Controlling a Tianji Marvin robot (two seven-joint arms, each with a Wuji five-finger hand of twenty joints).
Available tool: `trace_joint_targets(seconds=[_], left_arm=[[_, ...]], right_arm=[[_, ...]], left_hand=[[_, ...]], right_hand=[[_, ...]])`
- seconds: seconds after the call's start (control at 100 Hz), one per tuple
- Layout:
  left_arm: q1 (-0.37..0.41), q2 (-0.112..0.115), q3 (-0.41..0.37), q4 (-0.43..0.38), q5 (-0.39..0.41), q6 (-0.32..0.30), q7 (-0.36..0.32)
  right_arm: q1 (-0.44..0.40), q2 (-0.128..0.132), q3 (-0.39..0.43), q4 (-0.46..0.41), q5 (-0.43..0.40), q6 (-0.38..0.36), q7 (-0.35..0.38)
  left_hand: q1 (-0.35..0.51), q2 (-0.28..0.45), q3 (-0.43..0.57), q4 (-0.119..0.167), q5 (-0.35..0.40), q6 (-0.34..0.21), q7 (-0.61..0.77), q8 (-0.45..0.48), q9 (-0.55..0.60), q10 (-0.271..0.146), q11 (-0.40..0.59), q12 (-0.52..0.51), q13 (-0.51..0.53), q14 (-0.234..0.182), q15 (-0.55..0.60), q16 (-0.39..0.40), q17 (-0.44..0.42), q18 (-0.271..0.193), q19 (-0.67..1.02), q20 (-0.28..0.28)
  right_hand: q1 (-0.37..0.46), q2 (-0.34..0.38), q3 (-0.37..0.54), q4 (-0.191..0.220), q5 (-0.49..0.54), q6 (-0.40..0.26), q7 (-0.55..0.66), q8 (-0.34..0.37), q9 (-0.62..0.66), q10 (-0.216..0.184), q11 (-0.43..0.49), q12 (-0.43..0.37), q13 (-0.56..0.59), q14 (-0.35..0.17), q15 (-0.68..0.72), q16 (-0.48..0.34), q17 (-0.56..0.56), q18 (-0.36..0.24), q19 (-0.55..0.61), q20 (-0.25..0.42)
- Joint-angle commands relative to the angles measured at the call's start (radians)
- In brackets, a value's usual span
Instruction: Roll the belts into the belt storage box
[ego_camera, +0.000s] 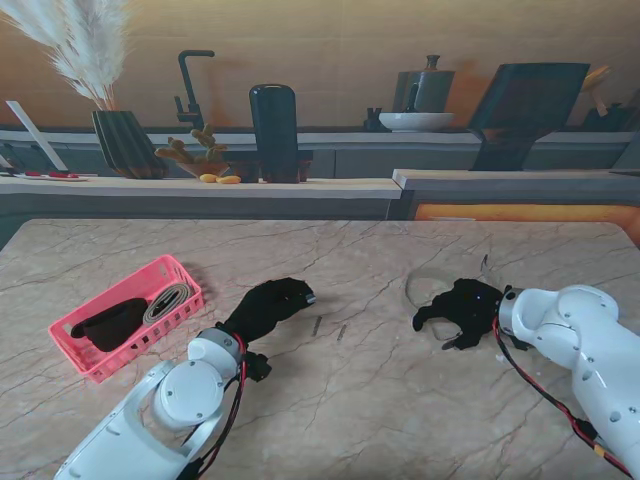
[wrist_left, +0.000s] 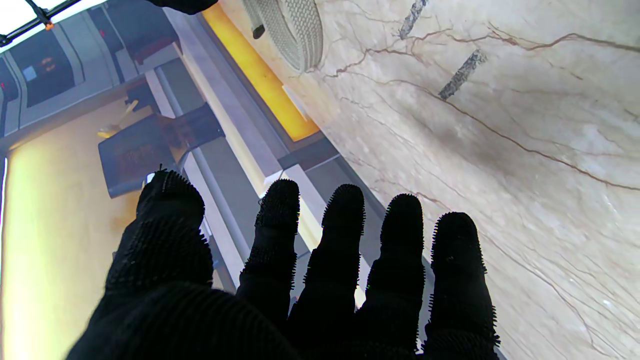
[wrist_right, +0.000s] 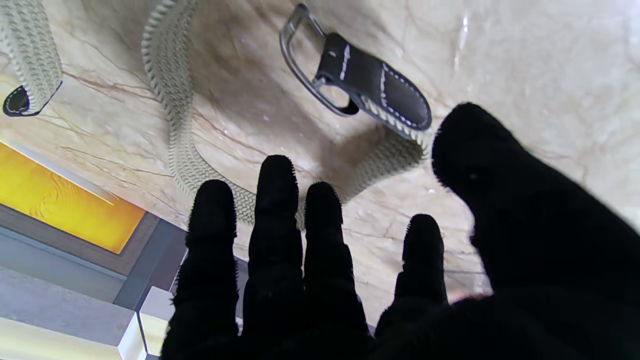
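Woven belt (ego_camera: 425, 285) loops just beyond my empty, spread right hand (ego_camera: 462, 312); my left hand (ego_camera: 268, 306) hovers splayed; pink box (ego_camera: 85, 345) holds one coil.

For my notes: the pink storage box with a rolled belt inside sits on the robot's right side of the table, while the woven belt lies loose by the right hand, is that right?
Not quite: the stand view shows the pink storage box on the robot's left side. The rest holds: a rolled belt inside it, and the woven belt loose by the right hand.
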Motion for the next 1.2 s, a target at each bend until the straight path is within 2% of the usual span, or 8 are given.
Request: trace_joint_targets(seconds=[0.0,0.32,0.55,0.66,0.74,0.86,1.0,1.19], left_arm=[[0.005,-0.001,-0.003,-0.004,-0.009,0.006,-0.007],[0.0,-0.002,-0.002,0.003,-0.015,0.005,-0.01],[-0.004,-0.002,0.0,0.008,-0.021,0.008,-0.013],[-0.005,-0.003,0.0,0.009,-0.022,0.011,-0.011],[-0.005,-0.004,0.0,0.01,-0.023,0.013,-0.009],[-0.006,-0.005,0.001,0.011,-0.024,0.019,-0.006],[-0.007,-0.005,0.002,0.011,-0.024,0.022,-0.007],[-0.007,-0.005,0.0,0.011,-0.02,0.027,-0.004]], right_arm=[[0.006,0.004,-0.013,0.013,-0.034,-0.006,-0.035],[0.066,0.02,-0.112,0.134,-0.126,0.06,-0.212],[0.122,0.024,-0.198,0.246,-0.097,0.118,-0.293],[0.158,0.022,-0.248,0.308,-0.054,0.138,-0.32],[0.179,0.017,-0.278,0.349,-0.003,0.152,-0.322],[0.197,0.01,-0.304,0.382,0.048,0.158,-0.318],[0.191,0.002,-0.296,0.375,0.077,0.173,-0.304],[0.136,-0.005,-0.235,0.279,0.054,0.19,-0.261]], left_hand=[[-0.014,0.034,-0.018,0.02,0.014,-0.025,-0.033,-0.001,0.008,0.003,-0.022,0.006,0.01,-0.02,0.001,-0.003,-0.004,0.015,0.0,-0.007],[-0.014,0.036,-0.02,0.02,0.022,-0.025,-0.032,0.003,0.014,0.002,-0.022,0.009,0.013,-0.02,0.0,-0.001,-0.003,0.019,-0.001,-0.006],[-0.015,0.038,-0.02,0.02,0.023,-0.025,-0.033,0.005,0.012,0.001,-0.023,0.01,0.012,-0.023,-0.001,-0.001,-0.004,0.019,-0.002,-0.006],[-0.014,0.038,-0.02,0.02,0.023,-0.025,-0.033,0.005,0.013,-0.002,-0.023,0.011,0.012,-0.024,-0.002,-0.001,-0.005,0.019,-0.002,-0.005],[-0.013,0.037,-0.02,0.02,0.025,-0.023,-0.033,0.006,0.015,-0.004,-0.023,0.011,0.012,-0.027,-0.003,-0.001,-0.006,0.02,-0.004,-0.006],[-0.013,0.038,-0.02,0.02,0.025,-0.022,-0.032,0.006,0.015,-0.006,-0.023,0.011,0.012,-0.028,-0.004,-0.002,-0.006,0.021,-0.004,-0.005],[-0.013,0.039,-0.02,0.02,0.024,-0.024,-0.033,0.007,0.015,-0.005,-0.024,0.011,0.013,-0.027,-0.005,-0.002,-0.006,0.021,-0.004,-0.005],[-0.014,0.04,-0.02,0.02,0.024,-0.025,-0.033,0.007,0.012,-0.002,-0.024,0.01,0.012,-0.024,-0.003,-0.001,-0.005,0.016,-0.005,-0.005]], right_hand=[[-0.006,-0.047,0.041,0.016,-0.055,-0.02,-0.002,-0.004,-0.02,-0.01,0.032,0.019,0.018,-0.011,0.029,0.016,0.009,-0.013,0.015,0.03],[-0.008,-0.063,0.047,0.006,-0.047,-0.002,0.056,0.018,0.029,-0.042,0.165,0.063,0.05,-0.03,0.197,0.092,0.056,-0.036,0.079,0.038],[0.007,-0.07,0.136,-0.008,0.181,0.104,0.152,0.028,0.305,-0.126,0.172,-0.018,0.175,-0.074,0.239,0.08,0.149,-0.055,0.168,0.015],[0.108,-0.063,0.097,-0.134,0.388,0.181,0.183,0.012,0.53,-0.136,0.101,-0.067,0.281,-0.105,0.215,0.055,0.221,-0.076,0.23,-0.009],[0.163,0.047,0.043,-0.145,0.47,0.173,0.352,-0.221,0.642,-0.113,0.07,-0.058,0.363,-0.082,0.207,0.084,0.268,-0.079,0.287,-0.025],[0.176,0.127,-0.004,-0.155,0.554,0.133,0.411,-0.279,0.658,-0.067,0.096,-0.066,0.395,-0.05,0.206,0.069,0.285,-0.061,0.3,-0.027],[0.144,0.123,-0.015,-0.156,0.662,0.046,0.43,-0.29,0.607,-0.052,0.107,-0.03,0.349,-0.016,0.209,0.088,0.242,-0.028,0.269,-0.036],[0.064,0.087,-0.014,-0.154,0.679,-0.081,0.416,-0.317,0.047,-0.011,0.132,0.049,-0.072,-0.017,0.121,0.037,-0.045,0.02,0.088,-0.042]])
